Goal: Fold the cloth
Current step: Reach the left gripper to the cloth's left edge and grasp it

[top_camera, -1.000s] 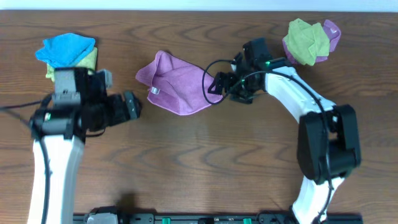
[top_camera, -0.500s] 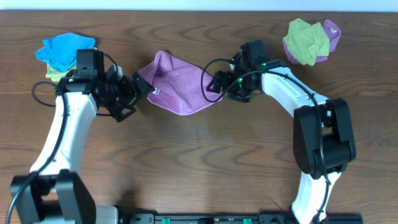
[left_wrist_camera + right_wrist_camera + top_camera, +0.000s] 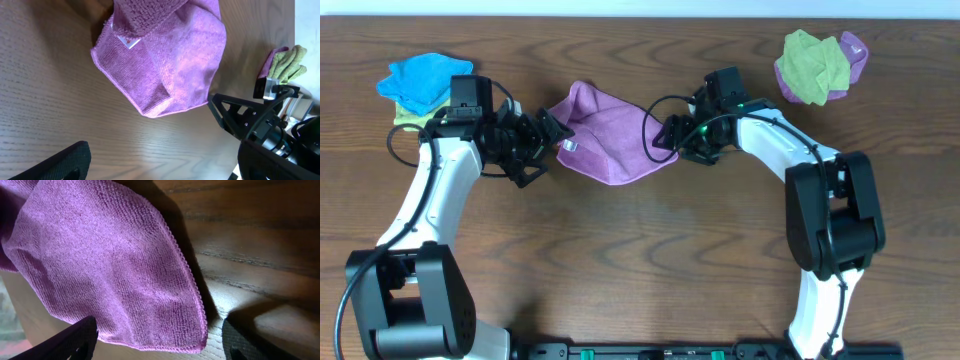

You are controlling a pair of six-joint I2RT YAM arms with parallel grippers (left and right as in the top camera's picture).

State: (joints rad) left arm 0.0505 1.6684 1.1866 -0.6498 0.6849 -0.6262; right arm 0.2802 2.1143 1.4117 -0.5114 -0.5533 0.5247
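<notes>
The purple cloth (image 3: 605, 140) lies crumpled and partly folded over itself on the wooden table, with a white tag (image 3: 568, 146) near its left edge. My left gripper (image 3: 548, 135) is open just left of the cloth and touches nothing. In the left wrist view the cloth (image 3: 165, 60) lies ahead of the open fingers (image 3: 160, 165). My right gripper (image 3: 667, 135) is open at the cloth's right edge. In the right wrist view a rounded corner of the cloth (image 3: 110, 265) lies between the spread fingers (image 3: 160, 347), which are not closed on it.
A bright blue cloth (image 3: 420, 80) lies on a yellow-green one (image 3: 408, 116) at the back left, behind my left arm. A yellow-green cloth (image 3: 810, 65) on another purple one (image 3: 853, 55) sits at the back right. Bare wood lies in front.
My left arm has swung in from the front left to the cloth's left edge. My right gripper has stayed at the cloth's right edge. The cloth has barely moved.
</notes>
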